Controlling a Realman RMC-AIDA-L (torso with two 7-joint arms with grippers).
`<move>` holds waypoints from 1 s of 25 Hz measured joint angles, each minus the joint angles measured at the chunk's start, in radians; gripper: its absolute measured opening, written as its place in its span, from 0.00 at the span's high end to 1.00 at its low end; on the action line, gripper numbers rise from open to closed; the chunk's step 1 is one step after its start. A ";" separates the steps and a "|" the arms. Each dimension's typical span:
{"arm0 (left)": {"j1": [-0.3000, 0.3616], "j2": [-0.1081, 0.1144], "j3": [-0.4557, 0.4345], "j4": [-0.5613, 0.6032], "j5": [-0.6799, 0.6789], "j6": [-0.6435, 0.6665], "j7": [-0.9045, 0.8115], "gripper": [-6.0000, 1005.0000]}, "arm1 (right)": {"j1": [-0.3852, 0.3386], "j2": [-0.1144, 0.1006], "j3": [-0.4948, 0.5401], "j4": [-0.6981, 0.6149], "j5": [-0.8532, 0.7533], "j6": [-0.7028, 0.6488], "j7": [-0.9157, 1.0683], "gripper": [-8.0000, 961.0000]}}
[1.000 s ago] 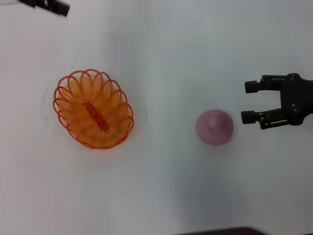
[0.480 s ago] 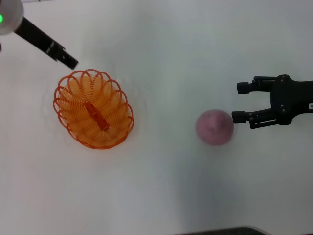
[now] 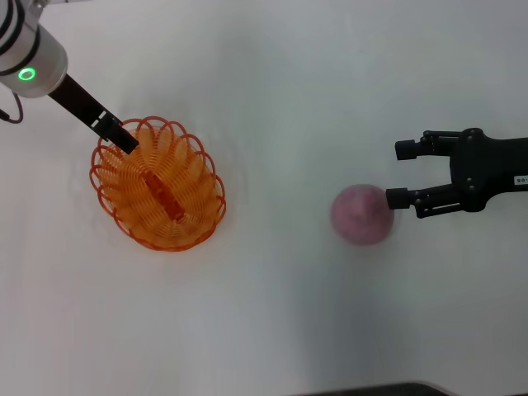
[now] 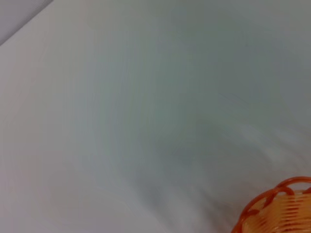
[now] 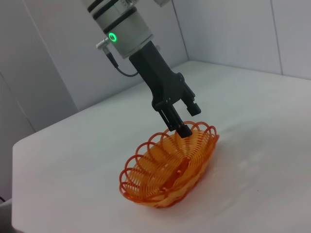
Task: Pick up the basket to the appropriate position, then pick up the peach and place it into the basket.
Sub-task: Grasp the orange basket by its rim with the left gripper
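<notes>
Leftmost, the left gripper (image 3: 122, 137) is reaching in from the far left corner of the table (image 3: 272, 91), its tip sitting right at the far-left rim of the basket (image 3: 157, 184); the right wrist view is showing its jaws [no point] spread wide with the tip at or just over a rim loop, though whether a loop is actually lying between them I cannot tell. So the basket is lying directly under and just inward of that gripper, its long axis running diagonally from far-left to near-right in the head view, and the gripper is meeting it at the far-left end of that axis. By my reading the basket step is in hand and the lift is not yet begun, since the basket is resting flat on the table. Moving right, the peach (image 3: 361, 214) is sitting well apart from the basket, out in the open. Further right, the right gripper (image 3: 398, 174) is hovering just beside the peach, jaws spread wide and pointing left, the nearer fingertip (image 3: 397, 198) well above the fruit's right side while the farther one is standing off beyond it. Clearly the right arm is the nearer one for the peach, which is lying slightly nearer than the gap's centre.
</notes>
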 joint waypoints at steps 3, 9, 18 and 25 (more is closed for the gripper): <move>0.000 -0.003 0.009 -0.009 0.000 -0.013 -0.001 0.18 | -0.001 0.001 0.000 0.000 0.000 0.004 -0.001 0.02; 0.003 -0.009 0.023 -0.022 0.001 -0.048 -0.002 0.27 | -0.002 0.004 0.000 0.002 0.000 0.018 -0.001 0.02; -0.001 -0.011 0.026 -0.036 0.001 -0.046 0.006 0.42 | -0.005 0.005 0.000 0.002 -0.002 0.020 -0.001 0.02; 0.001 -0.013 0.027 -0.036 0.001 -0.048 0.008 0.81 | -0.002 0.005 0.004 0.002 -0.002 0.022 -0.001 0.02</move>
